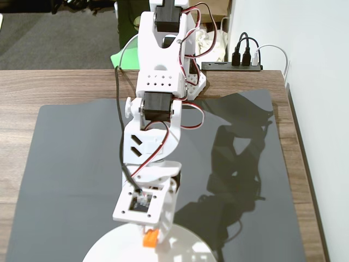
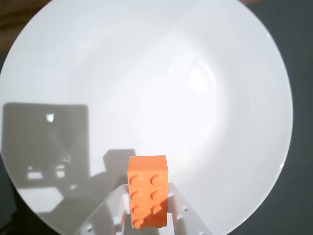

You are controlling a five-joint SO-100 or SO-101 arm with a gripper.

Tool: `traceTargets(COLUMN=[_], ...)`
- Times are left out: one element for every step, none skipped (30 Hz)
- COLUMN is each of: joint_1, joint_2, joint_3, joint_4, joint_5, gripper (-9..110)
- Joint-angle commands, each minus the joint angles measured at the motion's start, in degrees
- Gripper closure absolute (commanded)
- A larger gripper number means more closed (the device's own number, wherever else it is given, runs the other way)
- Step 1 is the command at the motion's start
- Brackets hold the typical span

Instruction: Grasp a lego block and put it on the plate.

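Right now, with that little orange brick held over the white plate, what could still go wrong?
The lego block sits between the jaws above the plate, apparently not yet resting on it. If it is let go from here, it might bounce or skid on the smooth, glossy surface. In the fixed view the block hangs near the plate's rim, so a bounce could carry it onto the dark mat.

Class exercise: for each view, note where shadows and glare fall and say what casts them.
Fixed view: the arm throws a hard dark shadow on the black mat, to its right. Wrist view: the gripper, holding the orange lego block, shadows the white plate lower left; soft glare right of centre.
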Motion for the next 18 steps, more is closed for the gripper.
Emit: traceTargets(joint_1=[-0.44,-0.53,-0.53,-0.62,-0.62,-0.62,-0.70,-0.79,-0.88,-0.88,-0.97,-1.05,-1.14,-1.14,-1.14,-1.14,-1.14,-1.14], joint_2=[0.53,0.53,0.53,0.53,0.53,0.53,0.62,0.70,0.79,0.88,0.97,0.97,1.05,1.14,1.14,1.14,1.23,1.32], joint_3=[-3.08,-3.08,-3.08,-2.99,-2.99,-2.99,-2.99,-2.99,-2.99,-2.99,-2.99,-3.08,-3.08,-3.16,-3.16,-3.25,-3.25,-3.25], joint_4=[1.49,2.02,2.55,2.90,3.08,3.25,3.34,3.60,3.87,3.96,4.04,4.13,4.13,4.13,4.13,4.13,4.13,4.22], joint_5=[0.44,0.44,0.44,0.26,0.18,0.09,0.00,-0.26,-0.44,-0.53,-0.53,-0.53,-0.26,0.18,0.79,1.49,1.76,2.11], gripper=[96,95,95,95,95,95,95,94,94,93,92,91,90,88,87,86,84,83])
